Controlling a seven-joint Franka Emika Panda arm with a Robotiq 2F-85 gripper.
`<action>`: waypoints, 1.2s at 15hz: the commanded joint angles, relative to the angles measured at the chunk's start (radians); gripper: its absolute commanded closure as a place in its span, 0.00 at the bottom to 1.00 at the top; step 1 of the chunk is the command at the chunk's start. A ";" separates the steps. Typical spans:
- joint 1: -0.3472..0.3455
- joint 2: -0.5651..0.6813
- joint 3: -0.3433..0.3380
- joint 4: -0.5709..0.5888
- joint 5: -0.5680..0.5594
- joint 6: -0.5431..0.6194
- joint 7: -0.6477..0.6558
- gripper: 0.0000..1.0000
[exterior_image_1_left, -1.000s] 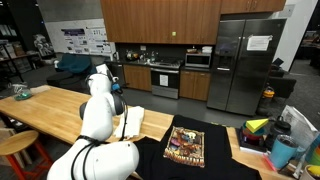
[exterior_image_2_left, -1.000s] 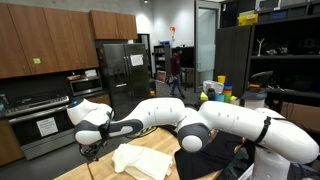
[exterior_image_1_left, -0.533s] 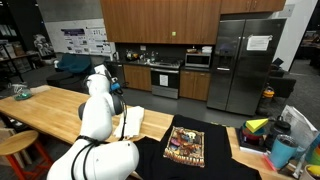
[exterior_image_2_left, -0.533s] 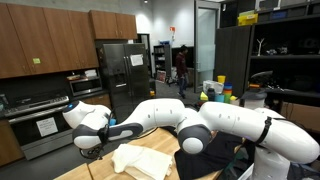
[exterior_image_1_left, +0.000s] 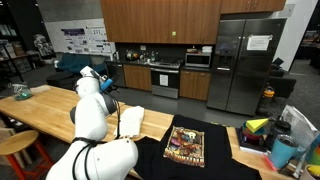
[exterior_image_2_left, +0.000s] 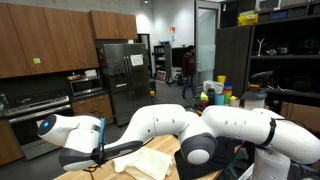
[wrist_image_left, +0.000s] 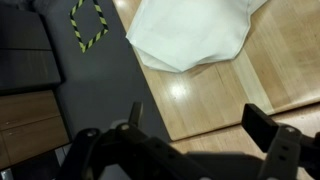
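The gripper (wrist_image_left: 170, 130) is hanging over the table edge, with the dark floor (wrist_image_left: 80, 90) on its left, and its fingers are standing wide apart with nothing between them. The white cloth (wrist_image_left: 195, 35) is lying crumpled on the wooden table (wrist_image_left: 240, 85), ahead of the fingertips and not touching them. This is judged to be the approach step; a grasp is calling for centring the spread jaws over a fold of the white cloth, then descending before closing.

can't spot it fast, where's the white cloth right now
In the wrist view the white cloth lies on the wooden table near its edge, just beyond the open hand; in an exterior view it sits beside the black t-shirt.
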 joint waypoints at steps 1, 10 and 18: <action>0.066 0.000 -0.060 0.007 -0.056 -0.050 -0.015 0.00; 0.082 -0.025 -0.044 0.002 -0.015 -0.048 0.035 0.00; 0.001 -0.034 0.023 0.008 0.085 0.038 -0.018 0.00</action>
